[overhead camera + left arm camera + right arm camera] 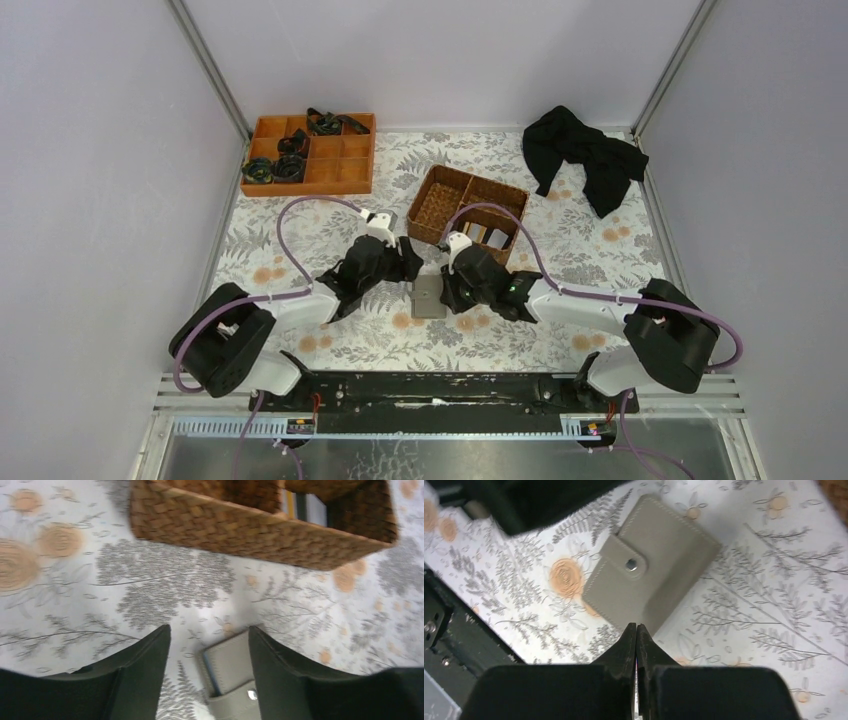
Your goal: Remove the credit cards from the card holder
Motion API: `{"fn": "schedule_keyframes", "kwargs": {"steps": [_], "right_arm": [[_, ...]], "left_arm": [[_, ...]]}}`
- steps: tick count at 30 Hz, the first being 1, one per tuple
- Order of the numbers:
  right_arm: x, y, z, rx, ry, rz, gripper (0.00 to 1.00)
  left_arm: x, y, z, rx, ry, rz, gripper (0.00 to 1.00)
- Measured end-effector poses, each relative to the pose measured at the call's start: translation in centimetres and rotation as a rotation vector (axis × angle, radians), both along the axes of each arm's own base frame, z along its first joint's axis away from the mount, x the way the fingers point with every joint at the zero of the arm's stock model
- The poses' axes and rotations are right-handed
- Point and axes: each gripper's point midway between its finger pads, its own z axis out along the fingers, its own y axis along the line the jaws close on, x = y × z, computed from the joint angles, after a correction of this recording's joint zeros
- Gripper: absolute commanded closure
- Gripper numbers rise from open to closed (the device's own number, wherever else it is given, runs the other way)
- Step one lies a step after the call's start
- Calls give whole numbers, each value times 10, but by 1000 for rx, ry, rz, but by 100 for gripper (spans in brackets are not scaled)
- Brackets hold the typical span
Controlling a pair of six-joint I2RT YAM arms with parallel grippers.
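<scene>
The card holder (429,296) lies folded shut on the flowered cloth between my two arms, its snap tab (630,565) fastened. My left gripper (408,262) hovers open over the far end of the card holder (232,662), one finger (272,670) above its edge and the other beside it, touching nothing. A thin blue edge shows along the holder's side. My right gripper (636,626) is shut, with nothing seen between its fingers, its tips at the near edge of the card holder (651,565). Credit cards (485,237) stand in the wicker basket's right compartment, and these credit cards (300,505) also show in the left wrist view.
The brown wicker basket (440,205) stands just beyond the holder, its wall (240,527) close ahead of my left fingers. An orange divided tray (345,170) with black items sits at the back left. A black cloth (580,150) lies at the back right. My left arm (524,500) crosses the right wrist view's top.
</scene>
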Motion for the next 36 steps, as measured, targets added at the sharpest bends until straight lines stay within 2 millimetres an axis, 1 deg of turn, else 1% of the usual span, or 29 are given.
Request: {"fn": "schedule_keyframes", "kwargs": {"steps": [2, 3, 4, 5, 8, 9, 11, 14, 16, 19, 21, 23, 25, 27, 29, 32, 36], "right_arm": [[-8, 5, 0, 5, 5, 22, 100], [-13, 9, 0, 10, 7, 35, 100], [-20, 13, 0, 18, 12, 53, 100], [-27, 16, -1, 24, 20, 68, 100], [-45, 21, -8, 29, 45, 99, 100], [-53, 22, -11, 28, 57, 108, 100], [-61, 21, -17, 28, 74, 113, 100], [-69, 12, -30, 12, 104, 95, 100], [-68, 6, -36, -10, 108, 77, 100], [-60, 1, -40, -31, 111, 41, 100], [-50, -3, -41, -35, 116, 10, 100], [-36, -6, -39, -32, 116, -33, 100], [-21, -8, -36, -30, 110, -63, 100], [-11, -5, -32, -27, 99, -74, 100], [-1, 0, -30, -24, 92, -76, 100], [8, 5, -28, -26, 81, -71, 100], [16, 7, -32, -34, 83, -67, 100]], "left_arm": [[4, 8, -4, 14, 16, 61, 61], [5, 11, -7, 21, 24, 82, 64], [6, 15, -10, 34, 33, 105, 61], [7, 17, -14, 43, 43, 117, 55], [5, 16, -21, 58, 59, 104, 23], [4, 15, -21, 57, 61, 88, 17], [1, 10, -20, 49, 58, 54, 12], [-1, 5, -18, 33, 49, 17, 10], [-4, 5, -19, 30, 50, 3, 10], [-9, 4, -20, 27, 47, -21, 11], [-13, 5, -18, 21, 43, -33, 12], [-18, 7, -15, 13, 34, -40, 14], [-24, 10, -14, 6, 26, -46, 20], [-30, 13, -13, 0, 21, -54, 27], [-36, 16, -13, -6, 16, -60, 31], [-38, 16, -11, -9, 5, -72, 33], [-40, 13, -9, -17, -1, -96, 33]]}}
